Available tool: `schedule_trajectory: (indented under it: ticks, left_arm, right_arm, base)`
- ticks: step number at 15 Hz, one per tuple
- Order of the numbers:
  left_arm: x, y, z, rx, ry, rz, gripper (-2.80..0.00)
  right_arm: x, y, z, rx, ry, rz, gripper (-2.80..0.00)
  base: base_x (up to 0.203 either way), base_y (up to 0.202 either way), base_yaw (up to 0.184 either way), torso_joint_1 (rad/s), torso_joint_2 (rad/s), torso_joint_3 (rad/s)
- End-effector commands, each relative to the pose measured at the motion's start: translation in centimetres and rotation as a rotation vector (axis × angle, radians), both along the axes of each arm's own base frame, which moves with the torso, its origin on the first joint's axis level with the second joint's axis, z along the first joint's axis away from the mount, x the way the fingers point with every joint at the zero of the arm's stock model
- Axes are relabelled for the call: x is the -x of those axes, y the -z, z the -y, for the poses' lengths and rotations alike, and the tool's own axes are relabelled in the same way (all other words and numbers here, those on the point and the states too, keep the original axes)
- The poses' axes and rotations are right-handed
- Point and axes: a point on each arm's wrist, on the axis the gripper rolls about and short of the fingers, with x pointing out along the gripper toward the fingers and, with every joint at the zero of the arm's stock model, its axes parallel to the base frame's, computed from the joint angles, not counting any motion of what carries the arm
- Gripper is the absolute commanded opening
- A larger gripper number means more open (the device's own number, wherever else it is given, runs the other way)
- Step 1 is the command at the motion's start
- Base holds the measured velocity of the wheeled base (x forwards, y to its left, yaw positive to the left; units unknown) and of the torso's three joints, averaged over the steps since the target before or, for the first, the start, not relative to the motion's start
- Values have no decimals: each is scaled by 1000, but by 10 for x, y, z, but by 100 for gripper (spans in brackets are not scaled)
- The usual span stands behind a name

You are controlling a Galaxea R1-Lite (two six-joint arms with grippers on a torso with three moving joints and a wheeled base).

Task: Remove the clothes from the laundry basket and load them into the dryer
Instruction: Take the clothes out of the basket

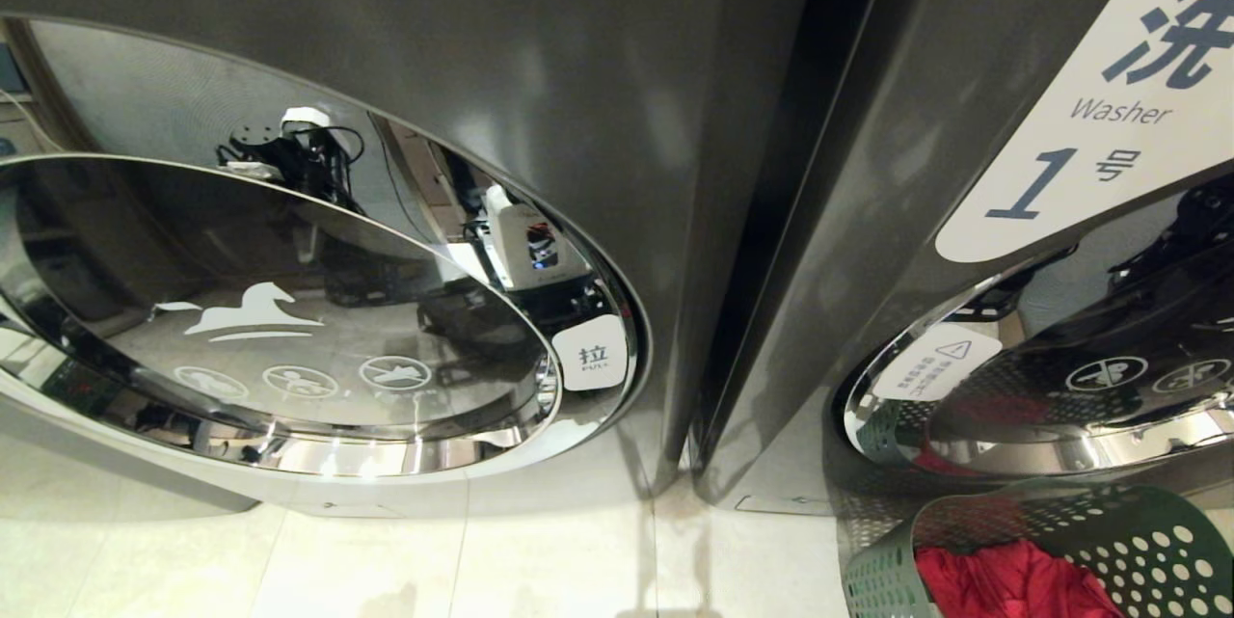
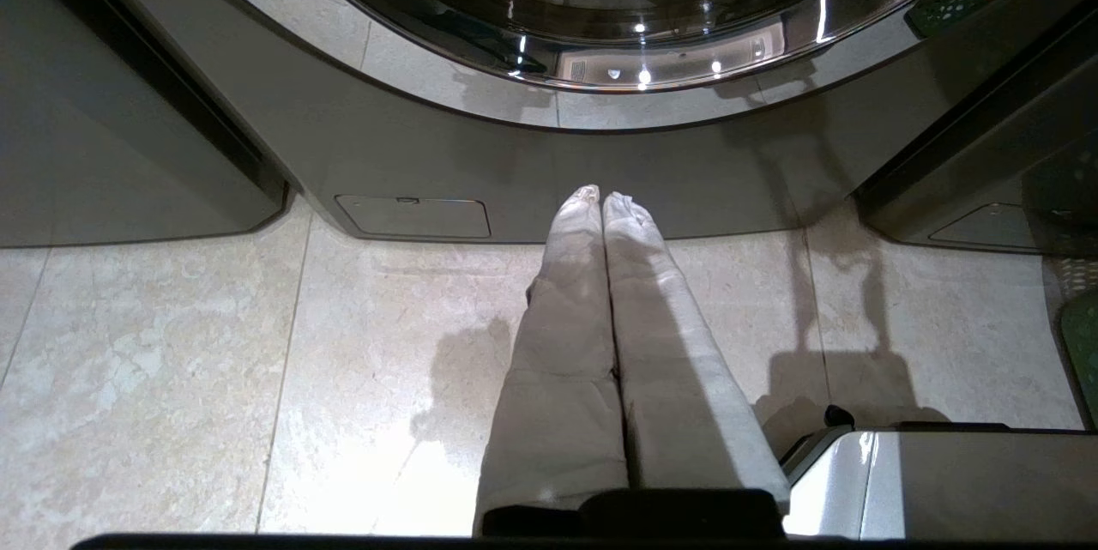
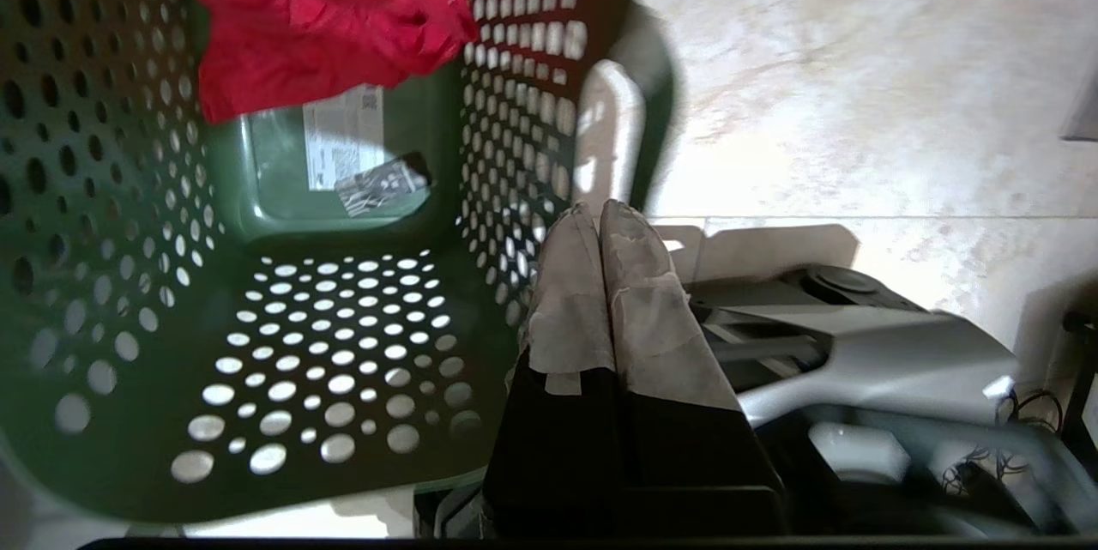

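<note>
Our right tool (image 3: 598,214) is clenched on nothing, its tips at the rim of the laundry basket (image 3: 283,335). Deeper in the basket, beyond the tips, lies a red garment (image 3: 317,18). Our left tool (image 2: 600,196) is clenched too, above the floor (image 2: 214,361); just past it stands the dryer (image 2: 532,155), door closed.

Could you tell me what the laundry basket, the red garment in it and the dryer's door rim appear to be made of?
The laundry basket looks like moulded dark green plastic: smooth walls punched with even rows of round holes. The red garment seems a soft woven or knitted fabric, matte and crumpled into folds; the fibre cannot be told. The dryer's door rim appears chrome-finished, mirror-bright and reflecting the room, though metal or plated plastic is unclear.
</note>
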Motion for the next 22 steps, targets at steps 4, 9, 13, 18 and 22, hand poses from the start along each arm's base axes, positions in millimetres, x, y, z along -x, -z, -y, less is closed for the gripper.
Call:
schedule_trajectory:
  ticks: [4,9,13,18,22]
  left_arm:
    - [0,0,0,0,-1,0,-280]
    - [0,0,0,0,-1,0,-280]
    - [0,0,0,0,-1,0,-280]
    - [0,0,0,0,-1,0,-280]
    - [0,0,0,0,-1,0,-280]
  right_arm:
    - [-44,95,58,-125,-136,-33,-280]
    - [-65,148,97,-185,-315,-1,-280]
    - [-62,180,95,-257,-547,-33,0]
    - [-56,188,88,-244,-778,-99,0]
    - [-68,229,105,-197,-873,-172,0]
  base:
    - [0,0,0,0,0,0]
    - [0,0,0,0,0,0]
    - [0,0,0,0,0,0]
    - [0,0,0,0,0,0]
    - [0,0,0,0,0,0]
